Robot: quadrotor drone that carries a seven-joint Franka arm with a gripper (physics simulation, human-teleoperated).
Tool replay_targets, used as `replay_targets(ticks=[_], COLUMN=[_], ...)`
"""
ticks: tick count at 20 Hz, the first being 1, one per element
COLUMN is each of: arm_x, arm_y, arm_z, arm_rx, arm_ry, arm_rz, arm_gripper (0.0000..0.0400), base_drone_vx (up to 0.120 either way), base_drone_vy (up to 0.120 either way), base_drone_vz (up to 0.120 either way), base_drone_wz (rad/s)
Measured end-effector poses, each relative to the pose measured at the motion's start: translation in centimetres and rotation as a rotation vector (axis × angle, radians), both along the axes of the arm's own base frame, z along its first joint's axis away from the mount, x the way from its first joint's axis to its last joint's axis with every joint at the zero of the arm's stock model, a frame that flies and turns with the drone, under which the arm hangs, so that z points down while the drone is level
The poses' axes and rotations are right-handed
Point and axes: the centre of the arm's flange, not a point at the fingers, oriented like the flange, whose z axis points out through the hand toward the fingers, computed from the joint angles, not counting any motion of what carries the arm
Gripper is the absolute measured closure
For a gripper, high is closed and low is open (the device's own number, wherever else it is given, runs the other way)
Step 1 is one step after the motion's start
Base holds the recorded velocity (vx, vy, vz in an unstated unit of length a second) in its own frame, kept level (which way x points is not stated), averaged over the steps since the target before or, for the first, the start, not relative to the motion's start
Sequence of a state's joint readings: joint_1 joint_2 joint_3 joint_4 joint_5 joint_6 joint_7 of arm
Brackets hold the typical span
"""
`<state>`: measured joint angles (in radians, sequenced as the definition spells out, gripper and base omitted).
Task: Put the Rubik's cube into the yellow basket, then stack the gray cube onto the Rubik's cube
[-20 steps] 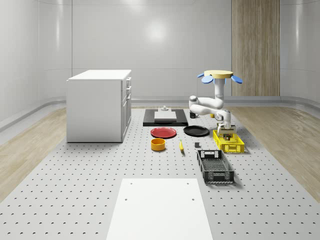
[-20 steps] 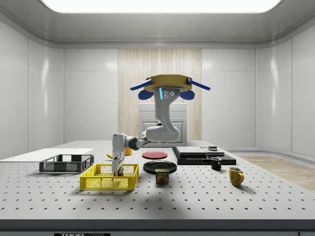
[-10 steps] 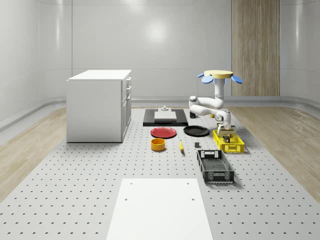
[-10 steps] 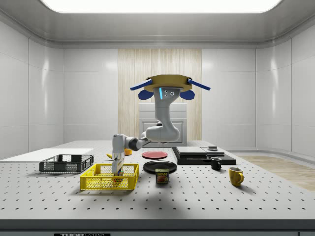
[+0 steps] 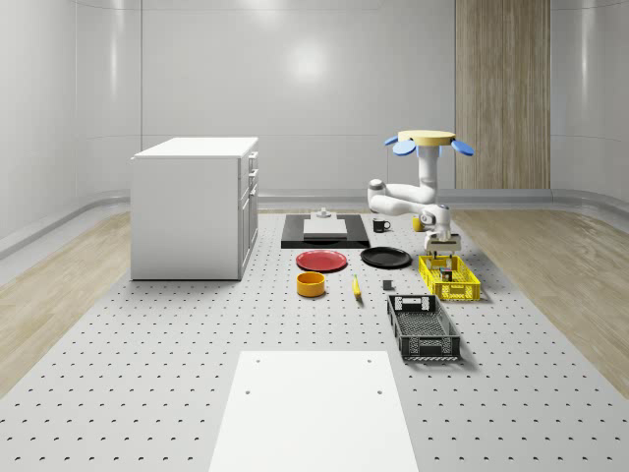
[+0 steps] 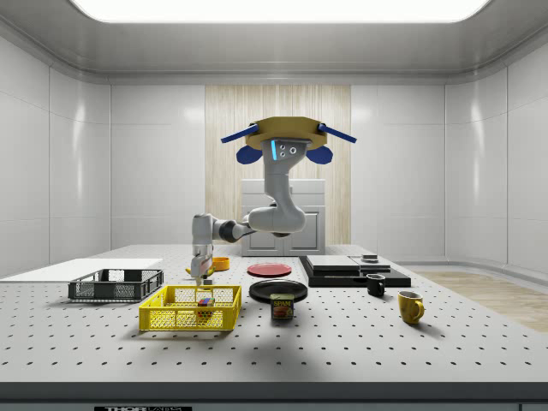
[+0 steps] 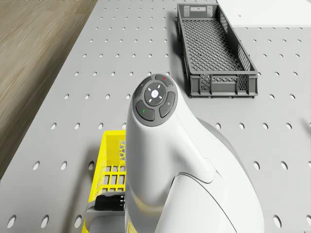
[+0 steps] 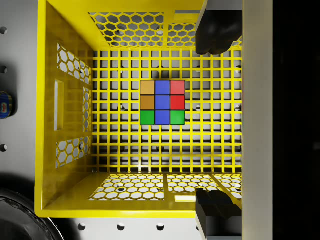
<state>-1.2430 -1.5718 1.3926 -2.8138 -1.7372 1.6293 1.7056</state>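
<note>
The scene is a bright white room with a large gray perforated table [image 5: 147, 354]. The gripper [image 6: 200, 276] hangs just above the yellow basket [image 6: 163, 318], with its fingers [image 8: 215, 30] spread wide and holding nothing. In the wrist view the Rubik's cube [image 8: 162, 102] lies flat on the basket floor, between the two fingers and apart from the walls. The drone [image 6: 287, 137] hovers above the table, over the black plate [image 6: 278, 289] and to the side view's right of the basket.

So the first part looks finished, in my judgement, and the step in hand is to lift away and fetch the gray cube, which I cannot identify with certainty. To do it well, the arm should rise straight up until the fingers are above the rim, so that the basket and the cube are not disturbed.

A can [image 6: 282, 306] with a label stands near the basket, on its right in the side view, but I cannot read the writing.
</note>
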Motion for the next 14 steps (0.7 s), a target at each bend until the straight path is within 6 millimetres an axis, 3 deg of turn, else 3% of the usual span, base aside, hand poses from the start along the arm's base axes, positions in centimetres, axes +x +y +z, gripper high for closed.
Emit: replay_targets(ticks=[11,14], arm_x=[0.00,0.00], arm_y=[0.00,0.00], arm_z=[-0.34,-0.36], arm_rx=[0.000,0.000], arm_ry=[0.000,0.000], arm_rz=[0.000,0.000], arm_gripper=[0.0000,0.0000], base_drone_vx=[0.000,0.107], base_drone_vy=[-0.120,-0.120], base_drone_vz=[0.000,0.000], base_drone_wz=[0.000,0.000])
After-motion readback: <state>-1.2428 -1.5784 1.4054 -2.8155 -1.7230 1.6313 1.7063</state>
